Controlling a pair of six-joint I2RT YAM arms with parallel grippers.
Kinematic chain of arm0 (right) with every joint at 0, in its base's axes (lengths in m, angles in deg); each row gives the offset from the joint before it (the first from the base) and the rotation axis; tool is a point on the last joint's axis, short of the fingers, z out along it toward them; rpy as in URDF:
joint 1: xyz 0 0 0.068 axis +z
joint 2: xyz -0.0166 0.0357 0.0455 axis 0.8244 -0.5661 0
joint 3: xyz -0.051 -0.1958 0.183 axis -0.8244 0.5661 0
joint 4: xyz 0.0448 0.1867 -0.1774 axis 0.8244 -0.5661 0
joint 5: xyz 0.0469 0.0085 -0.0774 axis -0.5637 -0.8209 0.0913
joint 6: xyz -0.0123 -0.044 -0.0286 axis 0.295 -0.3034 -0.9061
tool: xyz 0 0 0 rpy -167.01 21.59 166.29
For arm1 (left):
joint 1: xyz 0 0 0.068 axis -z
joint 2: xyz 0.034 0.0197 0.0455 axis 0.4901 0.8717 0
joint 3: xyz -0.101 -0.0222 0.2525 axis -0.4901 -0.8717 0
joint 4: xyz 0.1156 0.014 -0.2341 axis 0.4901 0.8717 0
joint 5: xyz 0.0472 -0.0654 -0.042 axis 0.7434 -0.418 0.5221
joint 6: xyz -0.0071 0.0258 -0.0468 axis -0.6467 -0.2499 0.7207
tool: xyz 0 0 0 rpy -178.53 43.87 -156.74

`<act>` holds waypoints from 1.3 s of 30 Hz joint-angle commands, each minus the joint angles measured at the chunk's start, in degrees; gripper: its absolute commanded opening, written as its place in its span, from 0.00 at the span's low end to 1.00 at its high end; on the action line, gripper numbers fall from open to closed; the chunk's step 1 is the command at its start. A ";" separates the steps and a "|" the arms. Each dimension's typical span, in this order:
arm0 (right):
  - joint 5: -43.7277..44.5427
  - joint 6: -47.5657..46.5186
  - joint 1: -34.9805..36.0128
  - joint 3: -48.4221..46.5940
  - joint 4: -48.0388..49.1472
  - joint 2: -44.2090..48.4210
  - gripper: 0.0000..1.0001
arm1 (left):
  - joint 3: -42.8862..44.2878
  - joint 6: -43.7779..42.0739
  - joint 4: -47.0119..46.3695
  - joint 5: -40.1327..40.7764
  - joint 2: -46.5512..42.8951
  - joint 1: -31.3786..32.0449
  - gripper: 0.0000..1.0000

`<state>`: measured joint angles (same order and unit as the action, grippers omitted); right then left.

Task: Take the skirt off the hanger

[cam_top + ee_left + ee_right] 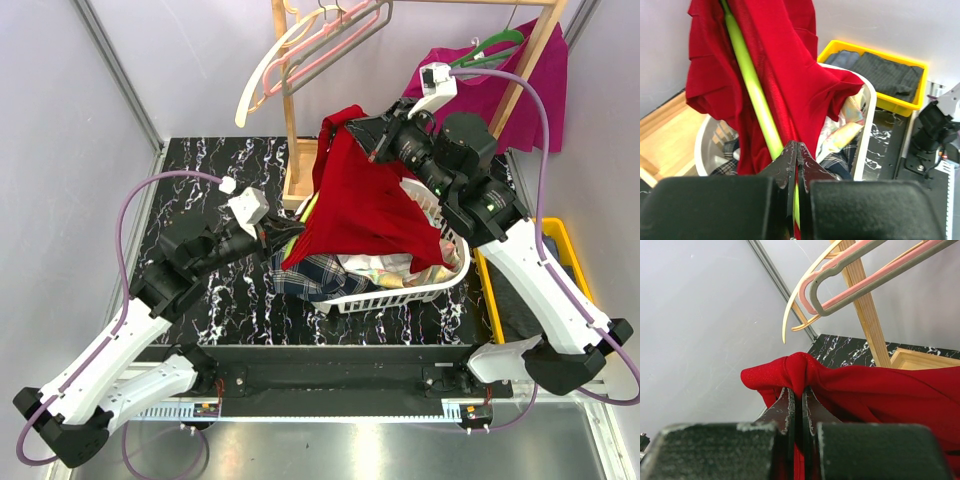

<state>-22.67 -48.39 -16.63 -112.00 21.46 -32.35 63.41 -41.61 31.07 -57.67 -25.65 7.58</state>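
left gripper (797, 150) sat closed at the low end of the lime hanger (752, 85), with a strip of red cloth seemingly caught beside the bar. just beyond, the red skirt (790, 65) hung draped over that bar above the white basket (869, 120). farther up, the right gripper (796, 392) was pinched shut on a bunched fold of skirt. doing this well probably meant the left holding the hanger firm while the right drew the cloth off along the bar, away from the wooden rack (867, 315), minding any fabric snagged in the left jaws.
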 commanded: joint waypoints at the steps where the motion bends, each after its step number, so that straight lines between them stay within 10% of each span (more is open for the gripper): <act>1: -1.67 1.37 0.92 -1.28 8.10 3.47 0.00 | 2.10 -2.90 -3.55 2.58 -0.77 -0.98 0.00; 39: -0.53 1.72 5.14 -4.00 11.62 2.68 0.00 | -2.82 1.67 -5.22 1.35 3.71 4.64 0.00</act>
<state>-22.67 -47.10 -12.37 -112.09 21.90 -32.15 59.89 -37.81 26.65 -57.93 -22.24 11.95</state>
